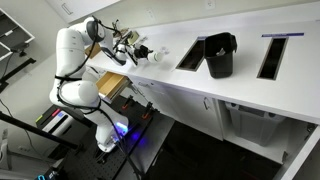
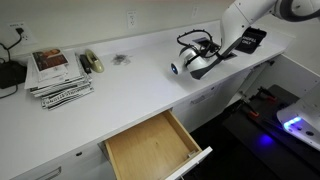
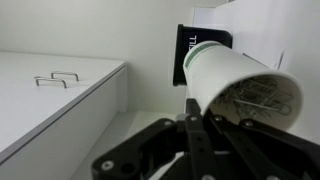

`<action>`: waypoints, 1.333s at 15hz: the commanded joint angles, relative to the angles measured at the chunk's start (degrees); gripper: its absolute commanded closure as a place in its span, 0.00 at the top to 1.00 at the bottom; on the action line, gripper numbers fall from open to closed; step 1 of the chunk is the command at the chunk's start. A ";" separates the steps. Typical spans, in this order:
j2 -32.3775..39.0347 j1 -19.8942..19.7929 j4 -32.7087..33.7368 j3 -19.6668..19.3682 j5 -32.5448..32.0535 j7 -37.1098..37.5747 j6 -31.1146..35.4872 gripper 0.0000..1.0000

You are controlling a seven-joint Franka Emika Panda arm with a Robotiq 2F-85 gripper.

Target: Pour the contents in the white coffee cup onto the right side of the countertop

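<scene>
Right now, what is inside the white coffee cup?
In the wrist view the white coffee cup is tipped sideways, and a small cluster of thin pale bits lies inside near its mouth. The fingers cover its lower edge, hiding anything there.

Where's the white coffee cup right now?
In an exterior view, about midway across, the white coffee cup lies sideways in the gripper above the countertop.
</scene>
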 commanded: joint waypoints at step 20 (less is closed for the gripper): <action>-3.38 -0.46 -1.43 0.11 1.24 -2.69 -1.90 0.01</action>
